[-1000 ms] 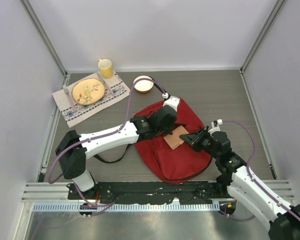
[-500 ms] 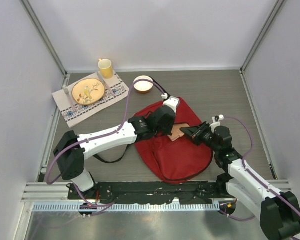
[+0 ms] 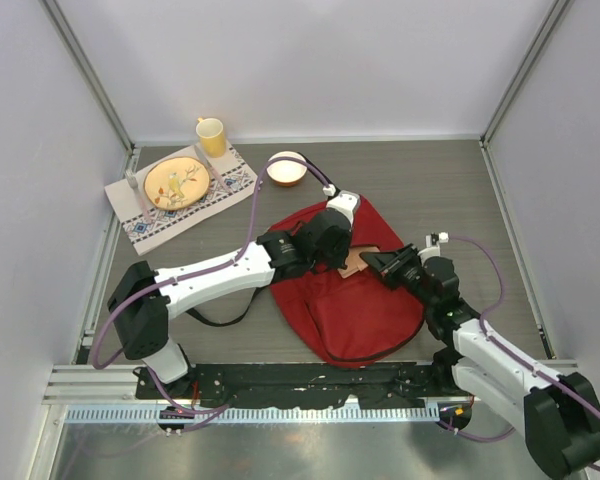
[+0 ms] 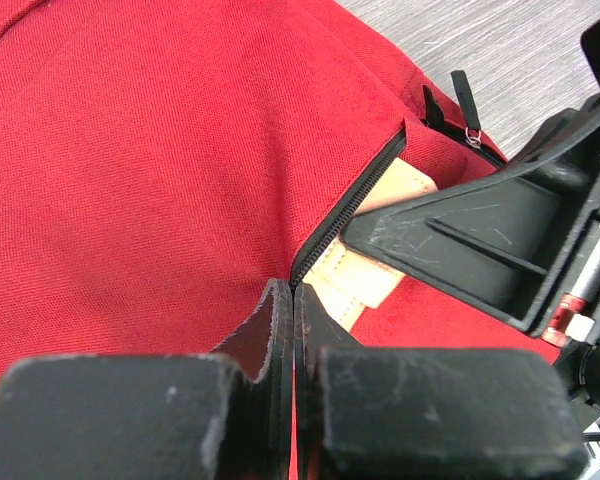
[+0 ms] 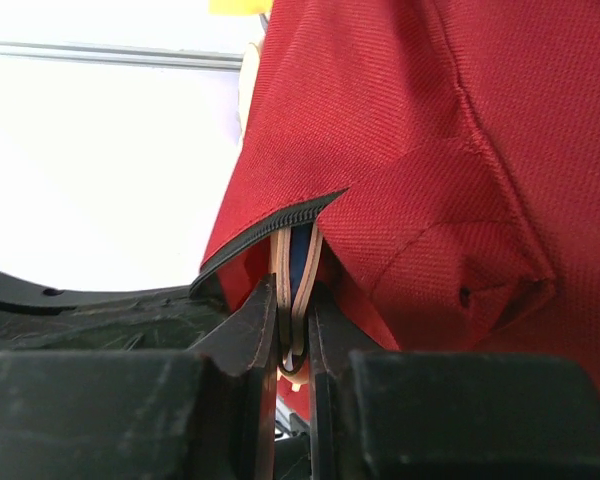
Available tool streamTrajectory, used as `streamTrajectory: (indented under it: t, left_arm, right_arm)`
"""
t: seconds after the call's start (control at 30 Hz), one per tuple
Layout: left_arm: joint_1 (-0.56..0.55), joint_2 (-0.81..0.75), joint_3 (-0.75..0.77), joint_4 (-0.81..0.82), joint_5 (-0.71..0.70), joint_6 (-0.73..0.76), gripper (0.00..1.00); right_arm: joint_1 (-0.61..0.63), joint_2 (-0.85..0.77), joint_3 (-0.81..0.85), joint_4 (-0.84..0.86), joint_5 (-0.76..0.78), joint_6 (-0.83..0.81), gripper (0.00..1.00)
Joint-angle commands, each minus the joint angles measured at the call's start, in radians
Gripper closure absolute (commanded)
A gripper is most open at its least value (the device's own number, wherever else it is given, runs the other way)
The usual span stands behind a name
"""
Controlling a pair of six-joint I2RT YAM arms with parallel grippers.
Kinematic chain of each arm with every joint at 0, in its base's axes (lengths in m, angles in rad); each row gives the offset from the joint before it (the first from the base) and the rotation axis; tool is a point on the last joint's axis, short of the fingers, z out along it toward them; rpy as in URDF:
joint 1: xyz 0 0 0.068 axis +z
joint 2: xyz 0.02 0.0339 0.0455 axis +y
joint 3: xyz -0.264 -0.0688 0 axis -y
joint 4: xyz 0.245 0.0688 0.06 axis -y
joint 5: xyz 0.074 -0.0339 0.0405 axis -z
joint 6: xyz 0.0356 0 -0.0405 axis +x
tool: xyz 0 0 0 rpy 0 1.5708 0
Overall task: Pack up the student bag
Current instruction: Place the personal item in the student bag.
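Pinched in the right jaws, the thin tan notebook (image 4: 365, 283) has slid toward 12 o'clock, nearly packed inside the dark-red fabric backpack (image 3: 365, 310) lying mid grey surface (image 3: 460, 190), whose zip lip the closed left jaws lift.

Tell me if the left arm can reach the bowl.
Probably yes: the bowl sits beyond the left gripper with open table between, but that gripper is shut on the bag at its zipper and must release.

Grey wood-grain table (image 3: 460, 190) enclosed by 3 plain white walls (image 3: 310, 60) with metal corner posts (image 3: 90, 75), evenly lit.
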Motion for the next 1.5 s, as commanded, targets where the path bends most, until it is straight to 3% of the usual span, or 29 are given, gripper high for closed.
streamTrajectory:
  t: [0.0, 0.37, 0.77, 0.93, 1.07, 1.2, 1.3, 1.47]
  left_arm:
    - [0.000, -0.029, 0.055, 0.006, -0.003, -0.015, 1.00]
    - [0.000, -0.049, 0.055, 0.004, -0.002, -0.024, 1.00]
    - [0.000, -0.081, 0.057, 0.013, -0.010, -0.046, 1.00]
    - [0.000, -0.084, 0.051, 0.019, -0.008, -0.049, 1.00]
    - [0.000, -0.084, 0.044, 0.021, -0.010, -0.051, 1.00]
    - [0.000, -0.087, 0.028, 0.021, -0.017, -0.051, 1.00]
    - [0.001, -0.087, 0.020, 0.019, -0.025, -0.051, 1.00]
    - [0.001, -0.083, 0.015, 0.023, -0.026, -0.051, 1.00]
  right_arm:
    - [0.050, 0.061, 0.045, 0.151, 0.114, -0.024, 0.99]
    - [0.137, 0.193, 0.116, 0.180, 0.297, -0.076, 0.99]
    - [0.221, 0.385, 0.119, 0.471, 0.521, -0.060, 0.99]
    - [0.243, 0.464, 0.137, 0.511, 0.582, -0.070, 0.93]
    - [0.248, 0.469, 0.148, 0.418, 0.564, -0.086, 0.81]
    - [0.246, 0.374, 0.142, 0.243, 0.549, -0.149, 0.56]
    - [0.248, 0.270, 0.124, 0.137, 0.536, -0.188, 0.42]
    - [0.246, 0.164, 0.117, 0.008, 0.517, -0.208, 0.38]
